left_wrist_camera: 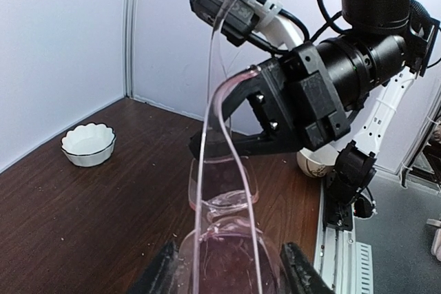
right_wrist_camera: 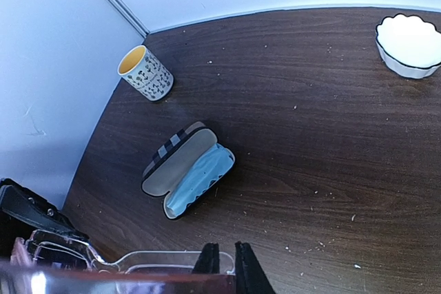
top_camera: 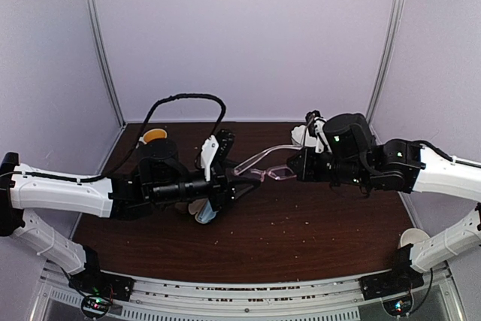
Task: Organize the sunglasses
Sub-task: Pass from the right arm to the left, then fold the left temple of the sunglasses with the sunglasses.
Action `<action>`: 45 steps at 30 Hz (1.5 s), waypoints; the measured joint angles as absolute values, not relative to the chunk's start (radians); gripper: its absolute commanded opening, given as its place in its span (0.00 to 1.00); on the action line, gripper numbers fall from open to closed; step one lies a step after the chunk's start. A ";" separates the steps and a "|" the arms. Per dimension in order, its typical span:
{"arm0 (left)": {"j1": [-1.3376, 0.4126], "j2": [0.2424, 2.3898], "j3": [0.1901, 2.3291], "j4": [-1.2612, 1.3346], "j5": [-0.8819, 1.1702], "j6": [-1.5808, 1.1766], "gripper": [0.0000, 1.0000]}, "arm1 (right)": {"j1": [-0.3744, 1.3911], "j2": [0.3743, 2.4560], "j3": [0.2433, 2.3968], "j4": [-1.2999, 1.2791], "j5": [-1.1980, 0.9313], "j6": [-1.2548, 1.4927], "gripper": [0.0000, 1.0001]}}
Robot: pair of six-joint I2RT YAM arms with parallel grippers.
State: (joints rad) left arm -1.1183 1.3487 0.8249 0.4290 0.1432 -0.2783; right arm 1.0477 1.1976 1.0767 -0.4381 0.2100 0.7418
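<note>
My right claw (top_camera: pixel 291 171) is pinched nearly shut on the pink-framed sunglasses (top_camera: pixel 279 174), which hang in the air above the table (top_camera: pixel 316 238). My left claw (left_wrist_camera: pixel 231 277) stands part-open, a finger (left_wrist_camera: pixel 165 277) on either side of the lens front; I cannot tell whether it touches. Finding: with two claws on one thin frame, any opposed pull would likely bend a hinge. If the right lets go before the left bites, the pair drops. One temple stands unfolded against the right wrist camera (left_wrist_camera: pixel 207 1) and could snag. The open striped case (right_wrist_camera: pixel 186 170) lies below, partly under my left arm (top_camera: pixel 68 189). The mug (right_wrist_camera: pixel 146 72) and white bowl (right_wrist_camera: pixel 408 43) stand well apart. The dark pair is not in view.
</note>
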 measured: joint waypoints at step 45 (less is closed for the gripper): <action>-1.125 1.459 0.956 0.245 -0.021 -0.211 0.27 | 1.192 1.281 1.302 -0.359 0.360 0.744 0.00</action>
State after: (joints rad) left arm -1.1248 1.4593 0.9558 0.2451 -0.0212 -0.2111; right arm 1.1919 1.2812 1.3018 -0.3592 0.3599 0.7441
